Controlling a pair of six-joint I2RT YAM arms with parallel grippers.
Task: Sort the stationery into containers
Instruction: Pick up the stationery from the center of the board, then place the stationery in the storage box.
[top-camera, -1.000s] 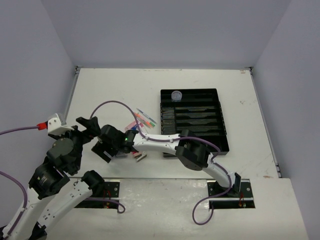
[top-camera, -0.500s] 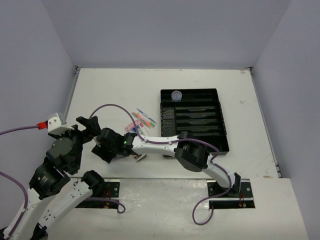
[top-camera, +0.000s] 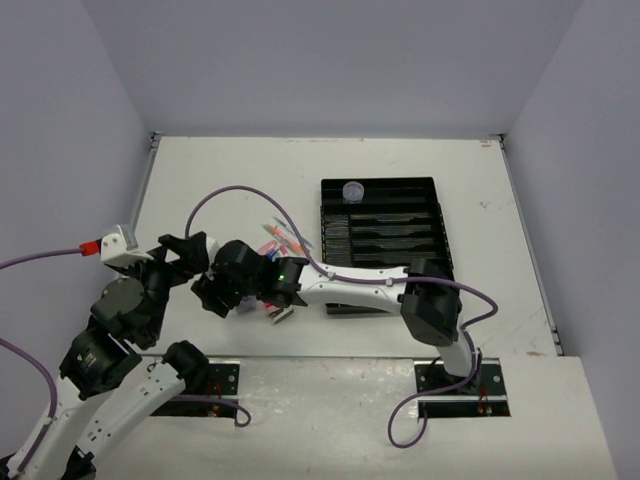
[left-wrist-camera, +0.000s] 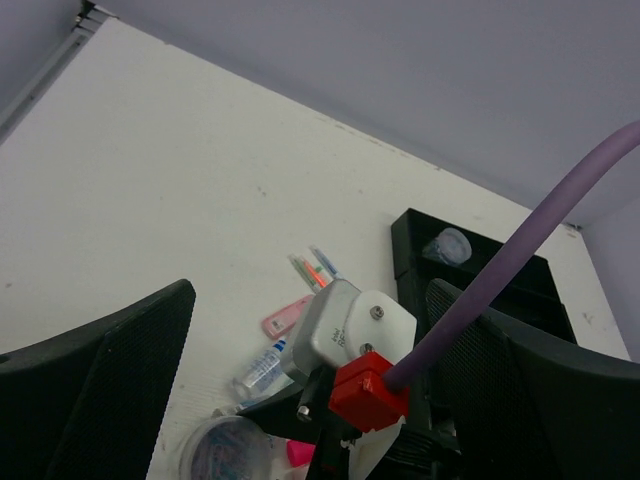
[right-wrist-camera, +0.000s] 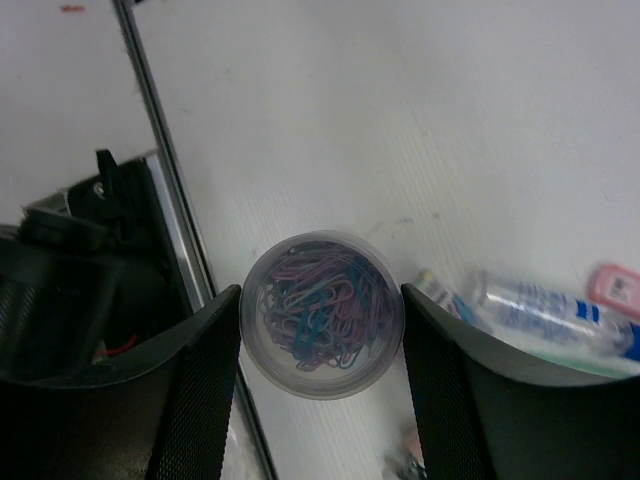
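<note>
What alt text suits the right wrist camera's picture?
A round clear tub of coloured paper clips is held between the two black fingers of the right gripper, against a white table. A clear bottle lies to its right.

Paperclip tub (right-wrist-camera: 320, 312) upright; tray (top-camera: 441, 240) holds second tub (top-camera: 353, 190).

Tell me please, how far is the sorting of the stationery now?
Done: one clear tub lies in the far section of the black tray. In hand: the right fingers clamp a tub of paper clips. Remaining: the pens and the bottle lie on the table outside the tray; the left fingers are open and empty.
</note>
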